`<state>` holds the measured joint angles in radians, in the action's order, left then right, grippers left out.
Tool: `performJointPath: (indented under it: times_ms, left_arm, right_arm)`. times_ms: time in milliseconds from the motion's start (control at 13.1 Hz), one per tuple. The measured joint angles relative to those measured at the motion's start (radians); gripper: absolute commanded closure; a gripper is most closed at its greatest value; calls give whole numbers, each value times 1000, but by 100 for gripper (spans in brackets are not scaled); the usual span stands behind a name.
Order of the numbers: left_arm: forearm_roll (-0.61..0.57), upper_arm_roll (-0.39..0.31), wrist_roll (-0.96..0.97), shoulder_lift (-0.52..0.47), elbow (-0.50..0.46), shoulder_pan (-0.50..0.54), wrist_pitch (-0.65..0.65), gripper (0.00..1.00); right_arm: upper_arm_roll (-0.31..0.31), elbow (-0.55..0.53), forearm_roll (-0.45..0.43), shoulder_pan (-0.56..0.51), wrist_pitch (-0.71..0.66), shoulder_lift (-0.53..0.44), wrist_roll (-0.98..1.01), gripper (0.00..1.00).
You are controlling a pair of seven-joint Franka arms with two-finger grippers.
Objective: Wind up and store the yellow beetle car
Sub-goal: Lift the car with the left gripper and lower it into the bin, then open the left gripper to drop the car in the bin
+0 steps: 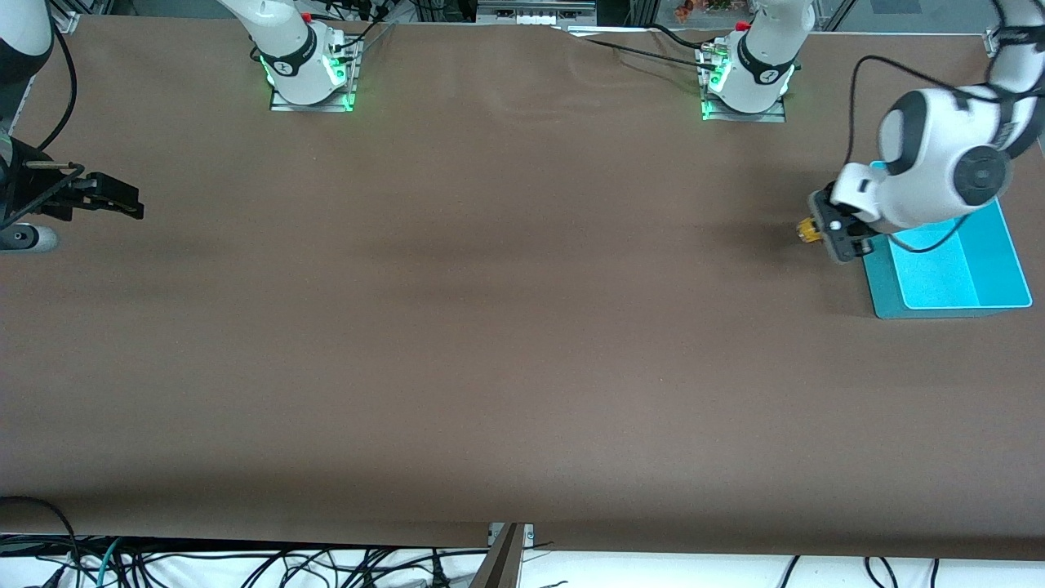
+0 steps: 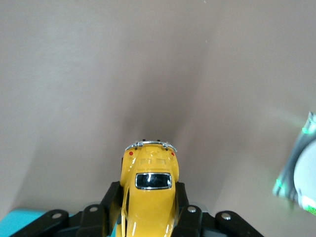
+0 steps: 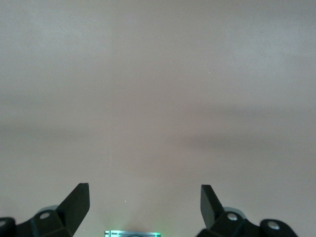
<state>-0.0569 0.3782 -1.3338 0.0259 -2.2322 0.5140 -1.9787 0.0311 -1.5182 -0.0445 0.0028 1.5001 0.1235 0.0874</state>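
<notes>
The yellow beetle car (image 2: pixel 149 192) is tiny, bright yellow, with a dark rear window and chrome bumper. My left gripper (image 2: pixel 148 197) is shut on its sides, the black fingers (image 2: pixel 111 202) pressing both flanks. In the front view the car (image 1: pixel 808 231) shows as a small yellow spot at my left gripper (image 1: pixel 819 233), well above the brown table just beside the teal bin (image 1: pixel 994 257). My right gripper (image 1: pixel 122 204) waits at the right arm's end of the table; in the right wrist view (image 3: pixel 145 197) it is open and empty.
The teal bin stands at the left arm's end of the table, its corner showing in the left wrist view (image 2: pixel 19 219). The two arm bases (image 1: pixel 309 69) (image 1: pixel 747 82) stand along the back edge. Cables hang below the front edge.
</notes>
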Motion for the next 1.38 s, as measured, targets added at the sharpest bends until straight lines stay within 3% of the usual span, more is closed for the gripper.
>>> performJointPath:
  times_ms: [306,613,919,1149,1226,1302,1379]
  left_arm:
    - [-62,-108,-263,7,38,57,9,100]
    - [-94,-185,-506,90,7,124,-160,100]
    - [-140,-198,-516,143,-86,199,-261,100]
    - [-140,-248,-519,155,-215,229,-408,100]
    - [-140,-251,-519,161,-233,235,-422,94]
    - [-142,-251,-519,165,-239,240,-425,51]
    - [-156,-251,-518,168,-242,243,-426,1]
  right_arm:
    - [0,0,0,0,0,0,0,1]
    - [0,0,0,0,0,0,0,1]
    - [0,0,0,0,0,0,0,1]
    - [1,0,0,0,0,0,0,1]
    - [1,0,0,0,0,0,0,1]
    - [1,0,0,0,0,0,0,1]
    - [1,0,0,0,0,0,0,1]
